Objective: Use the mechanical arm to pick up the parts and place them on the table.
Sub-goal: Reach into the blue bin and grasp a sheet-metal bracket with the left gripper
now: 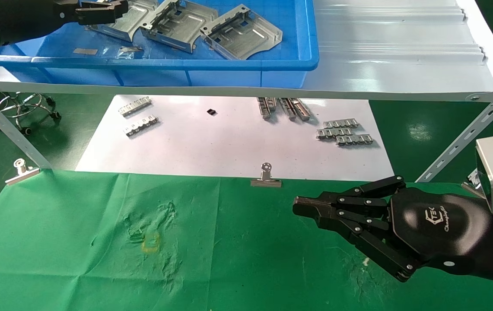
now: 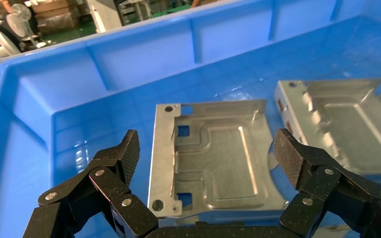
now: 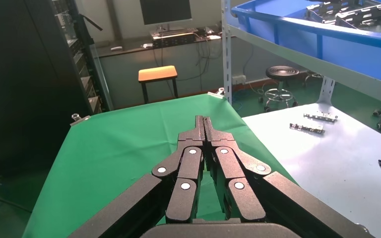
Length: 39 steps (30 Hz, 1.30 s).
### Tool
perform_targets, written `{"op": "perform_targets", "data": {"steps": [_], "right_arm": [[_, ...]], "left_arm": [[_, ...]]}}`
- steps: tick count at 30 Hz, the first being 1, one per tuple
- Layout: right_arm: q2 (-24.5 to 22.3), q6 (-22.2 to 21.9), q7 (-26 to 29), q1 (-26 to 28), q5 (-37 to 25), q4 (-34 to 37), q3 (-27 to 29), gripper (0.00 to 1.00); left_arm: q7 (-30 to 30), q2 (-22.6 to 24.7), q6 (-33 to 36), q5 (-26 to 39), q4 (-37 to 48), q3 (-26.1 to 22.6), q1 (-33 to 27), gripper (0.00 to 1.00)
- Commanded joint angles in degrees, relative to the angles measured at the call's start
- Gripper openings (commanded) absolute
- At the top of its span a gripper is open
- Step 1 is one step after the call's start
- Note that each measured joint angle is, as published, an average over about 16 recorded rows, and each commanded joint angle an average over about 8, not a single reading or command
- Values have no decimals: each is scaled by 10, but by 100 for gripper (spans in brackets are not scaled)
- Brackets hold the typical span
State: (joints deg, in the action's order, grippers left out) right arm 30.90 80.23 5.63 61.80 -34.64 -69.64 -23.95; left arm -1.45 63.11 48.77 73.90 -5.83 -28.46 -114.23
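Three silver parts lie in a blue bin (image 1: 164,65) on the shelf: one (image 1: 136,17) partly under my left gripper, one (image 1: 181,23) in the middle and one (image 1: 242,32) on the right. My left gripper (image 1: 123,9) is open just above the first part. In the left wrist view the left gripper (image 2: 208,148) has its pads either side of that part (image 2: 213,168), with no contact visible. A second part (image 2: 342,129) lies beside it. My right gripper (image 1: 298,207) is shut and empty, hovering over the right side of the green table (image 1: 77,259); it also shows in the right wrist view (image 3: 204,119).
The bin sits on a grey metal shelf (image 1: 402,56) with slanted struts (image 1: 466,134). Below it a white sheet (image 1: 211,147) holds toothed strips (image 1: 345,131) and a small black piece (image 1: 211,112). Binder clips (image 1: 266,177) hold the cloth. A yellow mark (image 1: 151,242) is on the cloth.
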Motion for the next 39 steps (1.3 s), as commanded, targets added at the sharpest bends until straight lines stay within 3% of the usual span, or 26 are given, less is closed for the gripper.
{"op": "perform_targets", "data": {"steps": [1,22,39], "right_arm": [[0,0,0,0,0,0,0,0],[0,0,0,0,0,0,0,0],[0,0,0,0,0,0,0,0]], "left_arm": [[11,5,-10,0,10,0,-3,0],[58,25,-72,-6,50,6,2,0],[86,20,-73,-15,46,12,0,0]]}}
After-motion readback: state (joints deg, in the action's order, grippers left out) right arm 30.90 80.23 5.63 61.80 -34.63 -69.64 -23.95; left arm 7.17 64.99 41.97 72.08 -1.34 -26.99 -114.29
